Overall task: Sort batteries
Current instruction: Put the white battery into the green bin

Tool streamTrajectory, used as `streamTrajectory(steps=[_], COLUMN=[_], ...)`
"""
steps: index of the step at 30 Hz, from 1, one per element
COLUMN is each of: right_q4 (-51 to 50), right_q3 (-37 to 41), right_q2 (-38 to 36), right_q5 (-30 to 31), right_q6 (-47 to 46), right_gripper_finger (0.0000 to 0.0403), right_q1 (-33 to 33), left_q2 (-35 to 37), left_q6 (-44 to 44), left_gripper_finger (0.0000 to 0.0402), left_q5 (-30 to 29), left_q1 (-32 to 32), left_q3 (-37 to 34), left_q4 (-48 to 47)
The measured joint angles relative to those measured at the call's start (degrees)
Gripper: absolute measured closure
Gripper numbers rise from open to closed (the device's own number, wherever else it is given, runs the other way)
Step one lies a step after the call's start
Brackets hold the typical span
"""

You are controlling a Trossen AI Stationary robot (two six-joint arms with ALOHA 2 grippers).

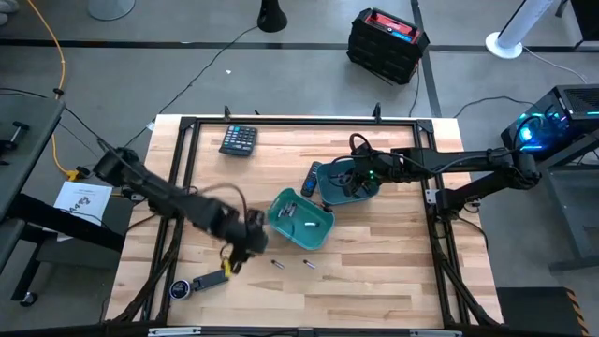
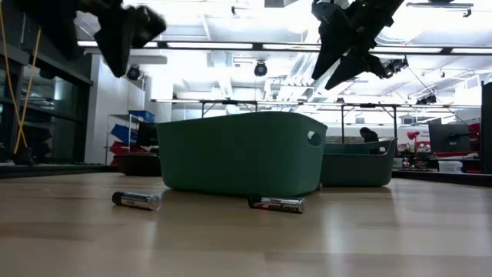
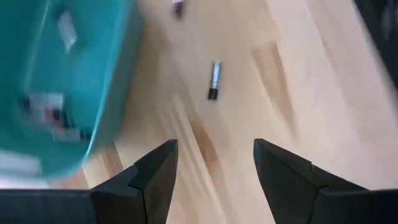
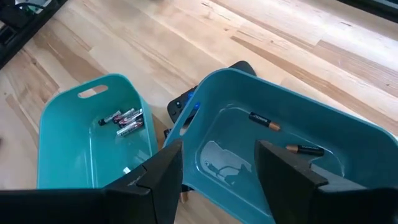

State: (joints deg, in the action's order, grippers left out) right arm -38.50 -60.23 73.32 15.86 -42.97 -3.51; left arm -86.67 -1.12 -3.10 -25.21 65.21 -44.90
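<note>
Hovering my left gripper, fingers apart and empty, short of a loose battery; right gripper waits, fingers apart, above its bin.

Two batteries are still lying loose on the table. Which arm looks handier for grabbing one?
Probably the left. Its gripper hangs open just beside the two loose batteries, and its wrist view shows one battery ahead of its fingers. The right gripper is open over the farther bin, behind the nearer bin.
</note>
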Motion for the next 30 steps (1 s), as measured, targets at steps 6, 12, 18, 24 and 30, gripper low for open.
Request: streamTrajectory(steps=[6,12,18,24,30], right_q4=[-0.22,-1.01,-3.52,-3.69,-3.76], right_q3=[0.0,0.0,0.0,0.0,0.0], right_q2=[0.0,0.0,0.0,0.0,0.02], right_q5=[0.0,-2.52,-2.59,-2.08,-2.35], right_q6=[0.2,0.58,1.02,1.04,2.08], right_gripper_finger=[0.0213,0.0213,0.0213,0.0213,0.0213], right_q1=[0.0,0.0,0.0,0.0,0.0], left_q2=[-5.78,-12.2,-17.47,-22.68,-23.43], left_q6=[14.08,12.31,8.04,3.84,-1.57], left_gripper_finger=[0.0199,0.0201,0.0208,0.0211,0.0302], left_q5=[-2.97,7.0,5.56,5.28,4.88], left_q1=[-1.66,1.53,-0.16,0.63,0.74], left_q3=[0.0,0.02,0.02,0.1,0.29], left_q4=[11.21,15.18,16.95,20.74,18.74])
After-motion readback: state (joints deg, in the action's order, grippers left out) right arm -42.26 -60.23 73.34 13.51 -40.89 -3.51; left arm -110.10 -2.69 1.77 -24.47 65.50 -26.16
